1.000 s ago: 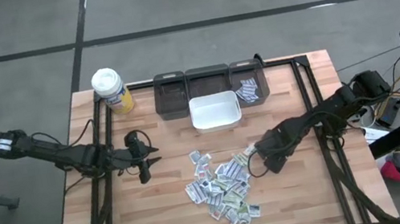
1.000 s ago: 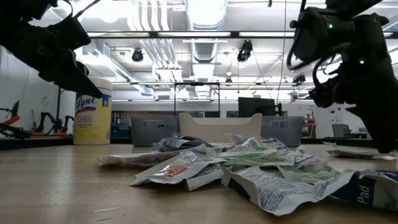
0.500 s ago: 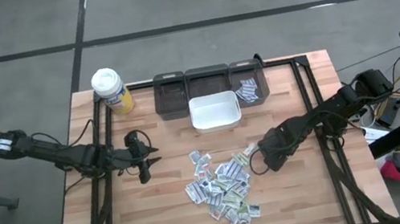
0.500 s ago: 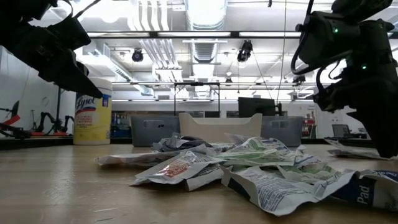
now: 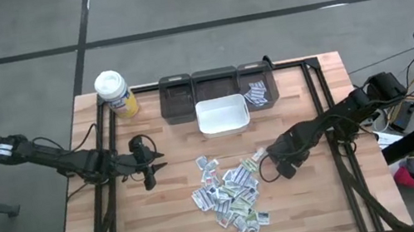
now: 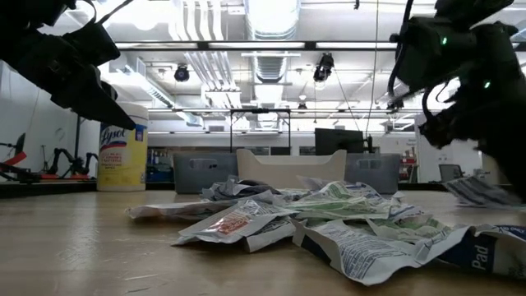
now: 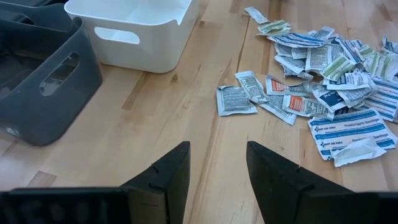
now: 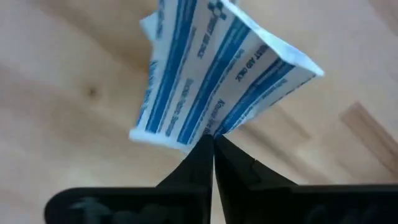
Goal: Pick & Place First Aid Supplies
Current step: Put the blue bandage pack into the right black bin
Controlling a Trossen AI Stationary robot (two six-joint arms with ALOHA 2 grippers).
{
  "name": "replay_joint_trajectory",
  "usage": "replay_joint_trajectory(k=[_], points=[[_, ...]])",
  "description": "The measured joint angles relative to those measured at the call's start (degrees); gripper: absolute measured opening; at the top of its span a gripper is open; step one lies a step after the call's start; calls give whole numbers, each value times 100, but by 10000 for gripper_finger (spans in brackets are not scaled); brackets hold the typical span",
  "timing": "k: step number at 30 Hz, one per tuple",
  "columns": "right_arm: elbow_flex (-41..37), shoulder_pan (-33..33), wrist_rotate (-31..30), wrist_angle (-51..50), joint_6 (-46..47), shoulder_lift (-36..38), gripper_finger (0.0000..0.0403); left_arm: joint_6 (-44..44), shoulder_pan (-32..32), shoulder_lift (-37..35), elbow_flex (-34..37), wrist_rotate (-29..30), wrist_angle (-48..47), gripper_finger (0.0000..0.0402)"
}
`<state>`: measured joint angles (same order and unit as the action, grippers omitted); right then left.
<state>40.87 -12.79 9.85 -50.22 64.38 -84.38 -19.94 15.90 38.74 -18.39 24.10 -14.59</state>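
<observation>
The right gripper [image 8: 211,144] pinches one blue-striped packet [image 8: 211,81], lifted at the packet pile's [image 5: 232,189] three o'clock edge. Likely next: carry it toward twelve o'clock, to the grey bins [image 5: 215,89]. The left gripper [image 5: 150,166] waits, jaws spread, at nine o'clock.

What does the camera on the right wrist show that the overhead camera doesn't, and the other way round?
Only the right wrist view shows the grip up close: the right gripper is shut on a blue-striped packet, pinched at its edge, with its print visible.

Only the high view shows the layout: the pile of packets, the white bin, the grey bins, the yellow bottle and the left gripper, open, waiting left of the pile.

Both show the wooden table.
</observation>
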Motion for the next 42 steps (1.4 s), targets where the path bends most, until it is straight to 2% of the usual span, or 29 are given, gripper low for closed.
replay_joint_trajectory(k=[6, 10, 12, 14, 17, 21, 23, 25, 29, 32, 36, 42], points=[[179, 3, 564, -190, -578, 518, 8, 2, 0, -1, 0, 0, 2, 161], [188, 4, 587, -19, -681, 1039, 8, 4, -1, 0, 0, 0, 1, 161], [187, 4, 410, 443, -702, 1332, 8, 4, 0, 0, 0, 0, 2, 161], [187, 4, -138, 1074, -710, 1616, 8, 4, 0, 0, 0, 0, 0, 161], [197, 11, -1631, 1992, -797, 2026, 8, 6, 0, -2, -2, 0, 2, 161], [267, 161, -3685, 2061, -631, 2454, 8, 43, -1, -2, -1, 1, 21, 161], [305, 361, -4255, 1852, -552, 2583, 8, 43, 0, -2, -2, 0, 28, 161], [367, 684, -4462, 1591, -501, 2663, 8, 44, 0, -2, 0, 0, 61, 161], [618, 1619, -4272, 1199, -933, 2599, 8, 37, -2, 0, -2, 6, 105, 161], [993, 2513, -3724, 1017, -1780, 2335, 8, 31, -2, -1, -1, 74, 108, 161], [1741, 3769, -2783, 575, -2903, 1675, 8, -220, -2, 0, -2, 146, 131, 161], [3090, 5077, -2046, -461, -4174, 403, 8, -668, -1, -1, 0, 149, 133, 161]])
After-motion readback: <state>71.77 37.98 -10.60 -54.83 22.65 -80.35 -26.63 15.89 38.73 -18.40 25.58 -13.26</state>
